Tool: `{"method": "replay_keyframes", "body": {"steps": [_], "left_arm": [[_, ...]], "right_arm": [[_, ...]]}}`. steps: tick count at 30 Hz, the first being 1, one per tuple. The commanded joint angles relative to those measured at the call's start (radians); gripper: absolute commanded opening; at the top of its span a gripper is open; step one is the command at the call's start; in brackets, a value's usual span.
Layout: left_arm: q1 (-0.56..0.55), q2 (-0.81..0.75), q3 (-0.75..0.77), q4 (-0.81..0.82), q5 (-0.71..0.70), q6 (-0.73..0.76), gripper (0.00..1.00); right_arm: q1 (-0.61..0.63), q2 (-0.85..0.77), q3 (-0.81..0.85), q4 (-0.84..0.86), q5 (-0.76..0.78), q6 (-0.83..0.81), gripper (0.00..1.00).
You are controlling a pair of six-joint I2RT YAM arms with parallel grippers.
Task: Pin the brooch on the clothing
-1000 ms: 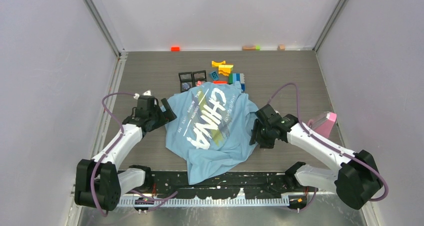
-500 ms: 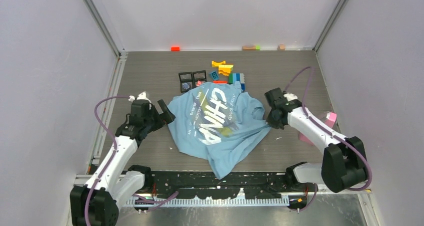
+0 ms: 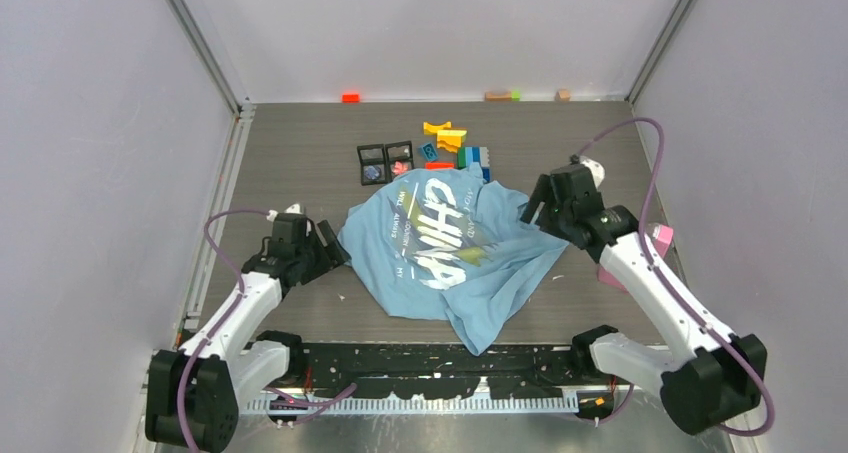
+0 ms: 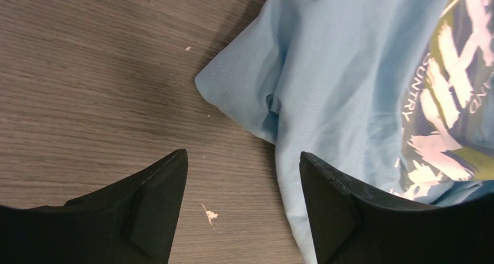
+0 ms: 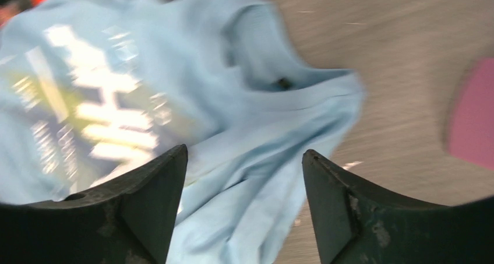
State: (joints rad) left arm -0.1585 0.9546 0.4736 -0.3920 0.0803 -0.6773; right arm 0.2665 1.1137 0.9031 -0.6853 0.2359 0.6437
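The light blue T-shirt with white "CHINA" lettering lies crumpled mid-table. It also shows in the left wrist view and, blurred, in the right wrist view. A tiny pinkish-red piece, likely the brooch, sits in a small black box just behind the shirt. My left gripper is open and empty, low over bare table at the shirt's left edge. My right gripper is open and empty above the shirt's right side.
Two small black boxes and several coloured toy blocks lie behind the shirt. A pink block sits at the right, also in the right wrist view. Small pieces lie along the back wall.
The shirt has shifted right and turned. My right gripper has moved from the shirt's near right edge to farther back and higher. My left gripper has drawn back slightly.
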Motion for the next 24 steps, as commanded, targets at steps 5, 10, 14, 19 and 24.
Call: {"method": "replay_keyframes", "body": {"steps": [5, 10, 14, 19, 24], "left_arm": [[0.004, 0.024, -0.036, 0.111, -0.030, -0.033, 0.67], [0.005, 0.019, -0.036, 0.099, -0.069, -0.032, 0.56], [0.005, -0.032, -0.040, 0.067, -0.120, -0.029, 0.55], [0.007, -0.100, -0.047, 0.032, -0.168, -0.017, 0.56], [0.008, -0.090, -0.040, 0.031, -0.140, -0.012, 0.55]], "right_arm": [[0.465, -0.005, -0.006, 0.199, -0.047, 0.022, 0.68], [0.709, 0.208, 0.117, 0.255, 0.076, 0.027, 0.67], [0.836, 0.486, 0.305, 0.158, 0.189, 0.006, 0.66], [0.946, 0.706, 0.532, 0.092, 0.236, -0.023, 0.65], [0.972, 0.849, 0.629, 0.089, 0.199, -0.002, 0.59]]}}
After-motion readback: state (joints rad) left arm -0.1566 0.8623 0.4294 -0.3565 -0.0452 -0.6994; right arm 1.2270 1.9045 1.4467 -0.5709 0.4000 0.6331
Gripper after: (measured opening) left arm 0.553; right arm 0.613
